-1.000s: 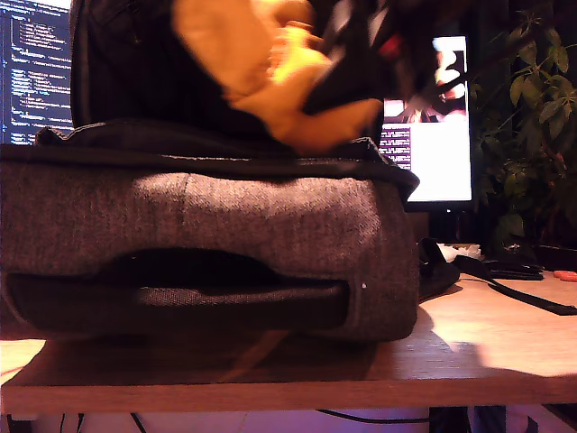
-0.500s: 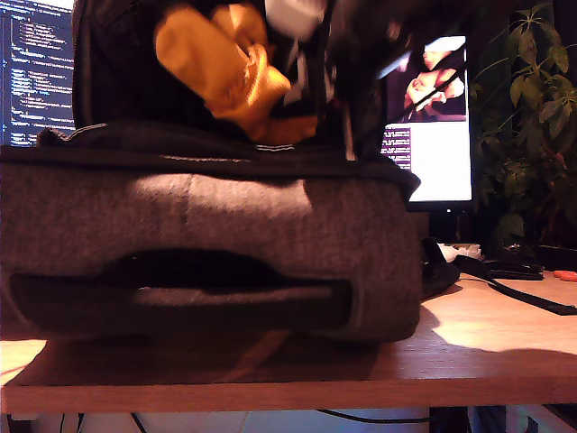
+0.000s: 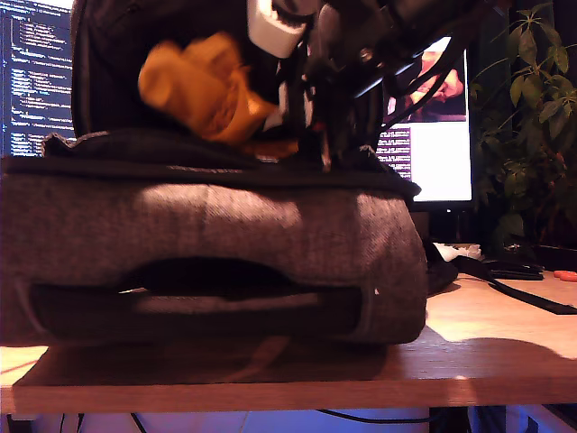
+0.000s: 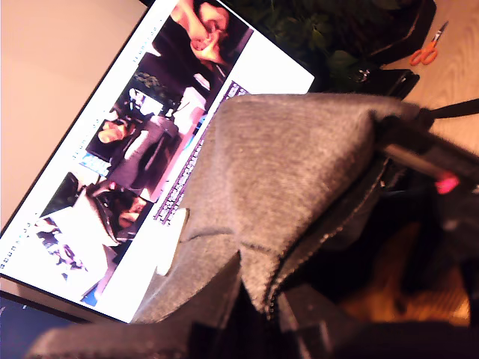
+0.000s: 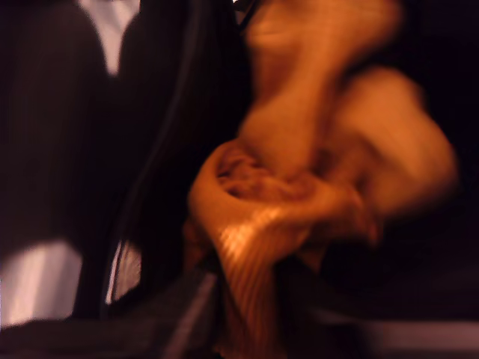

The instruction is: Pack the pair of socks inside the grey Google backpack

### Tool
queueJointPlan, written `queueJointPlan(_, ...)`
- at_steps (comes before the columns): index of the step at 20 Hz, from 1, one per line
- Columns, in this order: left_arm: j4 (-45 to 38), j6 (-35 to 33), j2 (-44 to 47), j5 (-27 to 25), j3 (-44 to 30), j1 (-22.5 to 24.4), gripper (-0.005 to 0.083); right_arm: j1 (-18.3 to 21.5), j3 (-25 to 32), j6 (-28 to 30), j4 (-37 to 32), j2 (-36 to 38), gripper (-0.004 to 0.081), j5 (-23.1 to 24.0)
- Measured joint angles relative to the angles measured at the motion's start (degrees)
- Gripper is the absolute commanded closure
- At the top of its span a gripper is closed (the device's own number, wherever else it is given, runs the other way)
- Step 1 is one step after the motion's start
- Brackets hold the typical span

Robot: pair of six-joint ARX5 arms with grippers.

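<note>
The grey Google backpack (image 3: pixel 225 225) lies across the wooden table and fills the exterior view's left and middle. The pair of socks (image 3: pixel 203 86), a yellow-orange knit bundle, hangs just above the bag's open top edge. In the second wrist view the socks (image 5: pixel 299 179) are blurred and fill the picture, with my second gripper (image 5: pixel 247 321) shut on their ribbed cuff. My first gripper (image 4: pixel 247 318) is shut on a raised grey flap (image 4: pixel 284 179) of the backpack, beside the dark opening. Dark arm hardware (image 3: pixel 352 45) crowds above the bag; I cannot separate the two arms there.
A lit monitor (image 3: pixel 442 153) stands behind the bag at the exterior view's right, and a code screen (image 3: pixel 36 72) at its left. A leafy plant (image 3: pixel 532 117), a black strap (image 3: pixel 527 296) and orange scissors (image 4: pixel 426 48) sit on the table (image 3: pixel 487 347) beyond the bag.
The socks have moved toward the exterior view's left and slightly lower, closer to the bag's top. The dark arm hardware has come further into the upper middle, and the bag's top has shifted.
</note>
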State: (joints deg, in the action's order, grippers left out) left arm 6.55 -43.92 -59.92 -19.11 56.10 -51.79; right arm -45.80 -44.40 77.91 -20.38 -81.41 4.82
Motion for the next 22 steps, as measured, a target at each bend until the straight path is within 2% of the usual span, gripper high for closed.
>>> queueJointPlan(1,-0.07,0.0,-0.17,0.04,0.0,0.0,0.0798,-0.13,-0.04,0.0,0.04,0.0,0.0259,0.77)
queueJointPlan(4,-0.07,0.0,-0.22,0.17,0.0,0.0,0.0798,-2.05,-0.07,-4.79,-0.68,0.09,0.0259,6.69)
queueJointPlan(6,-0.11,0.0,-0.22,0.24,0.0,0.0,0.0798,-3.52,-0.09,-4.79,-1.44,0.63,0.0259,10.62)
queueJointPlan(7,-0.11,0.0,-0.22,0.26,0.0,-0.02,0.0798,-4.15,-0.09,-9.4,-1.31,1.25,0.0259,11.56)
queueJointPlan(10,-0.11,0.02,-0.22,0.55,0.0,-0.02,0.0798,-6.19,-0.09,-15.08,0.72,4.13,0.026,13.73)
queueJointPlan(13,-0.04,0.02,-0.17,0.7,0.0,0.07,0.0798,-8.87,-0.22,-16.0,6.4,7.37,0.0261,15.02)
queueJointPlan(16,-0.09,0.0,-0.07,1.11,0.0,0.83,0.0798,-11.21,-0.57,-34.86,15.39,8.9,0.0284,15.3)
queueJointPlan(17,-0.09,0.0,-0.07,1.4,0.02,1.05,0.0798,-11.98,-0.59,-35.65,18.34,8.9,0.0299,15.5)
queueJointPlan(18,-0.09,0.0,-0.04,1.7,0.02,1.33,0.0798,-12.94,-0.59,-41.31,21.2,8.85,0.0315,16.31)
queueJointPlan(19,-0.09,0.0,-0.04,1.73,0.02,1.4,0.0798,-13.86,-0.59,-43.39,22.84,8.85,0.034,17.03)
queueJointPlan(20,-0.07,0.0,-0.04,1.73,0.04,1.55,0.0798,-14.93,-0.59,-49.79,24.26,8.94,0.0376,17.84)
queueJointPlan(21,-0.02,0.0,-0.04,1.77,0.04,1.62,0.0798,-16.02,-0.61,-50.56,25.86,9.2,0.0435,18.47)
queueJointPlan(22,0.37,0.0,0.02,1.92,0.04,1.62,0.0798,-17.27,-0.59,-56.72,27.89,9.99,0.0519,19.04)
